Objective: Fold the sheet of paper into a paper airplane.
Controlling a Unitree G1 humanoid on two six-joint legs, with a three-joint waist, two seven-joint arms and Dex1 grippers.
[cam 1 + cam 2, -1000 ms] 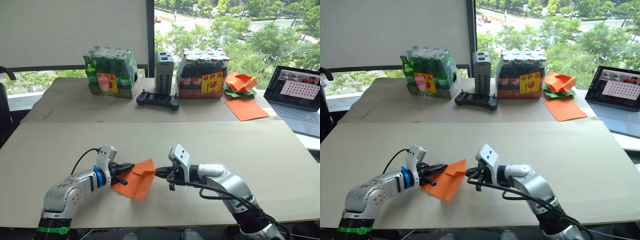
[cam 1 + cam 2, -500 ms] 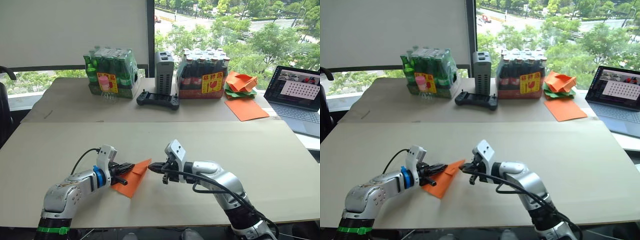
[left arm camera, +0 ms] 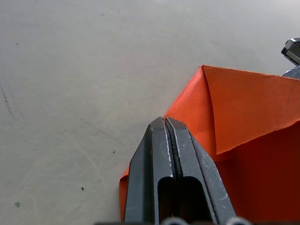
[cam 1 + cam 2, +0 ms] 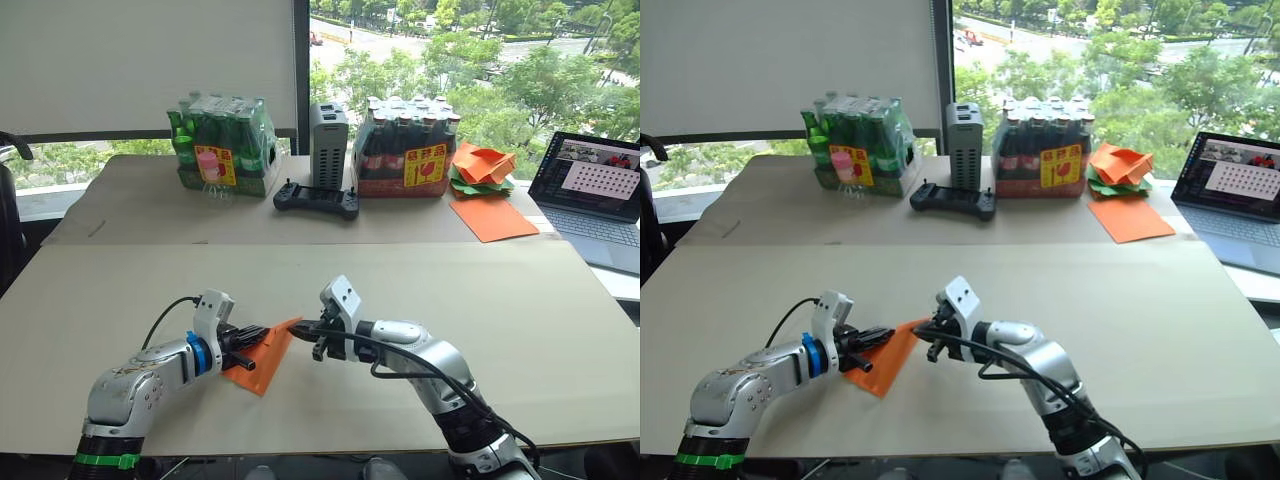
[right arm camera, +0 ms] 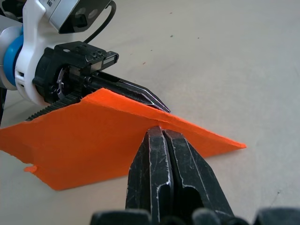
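The left gripper (image 4: 262, 334) had its two black fingers pressed together, pinning the left part of the sheet of paper (image 4: 262, 356) on the near table (image 4: 520, 300). The orange sheet was folded into a pointed wedge and lay between both grippers. The right gripper (image 4: 300, 331) was closed too, its tips touching the pointed right end of the sheet. Far behind, a black controller (image 4: 316, 199) lay between two bottle packs (image 4: 220, 144).

No text, number or brand is legible; the yellow-and-red labels on the green bottle pack (image 4: 222, 145) and the dark bottle pack (image 4: 405, 148) carry unreadable markings; the laptop screen (image 4: 598, 175) shows an indistinct grid.
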